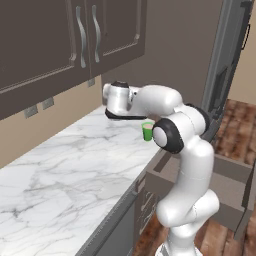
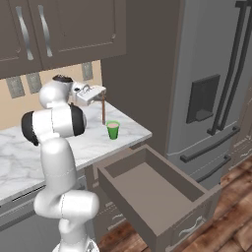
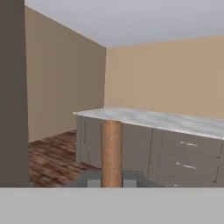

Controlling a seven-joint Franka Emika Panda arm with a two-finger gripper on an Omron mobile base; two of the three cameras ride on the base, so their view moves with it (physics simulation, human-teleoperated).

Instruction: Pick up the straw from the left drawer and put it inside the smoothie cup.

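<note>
Arm reaches out over the marble surface (image 2: 128,129), hand below the upper cabinets' bottom edge. In the right base view the gripper (image 2: 101,92) sits at the end of the white hand, pointing sideways toward the fridge (image 2: 211,74). Jaws closed narrow on the straw (image 2: 104,109), which hangs roughly upright below them, top end in the grip, lower end free above the surface.

Smoothie cup (image 2: 113,130) stands upright on the surface near the corner by the drawer, pinkish liquid at rim. Straw is just beside the cup, on its left in the right base view, apart from it, not inside. From the left base view the cup (image 1: 147,131) peeks out between forearm and the dark elbow joint; straw itself prob. hidden behind the arm there.

Hand view: straw (image 3: 112,153) rises as a thick orange-tan column from between the finger tips, w/ tan walls and a far run of cabinets behind it.

Left drawer (image 2: 162,187) is pulled fully open below the surface edge, floor bare. In the left base view the drawer (image 1: 230,175) shows behind the arm's upper link.
</note>
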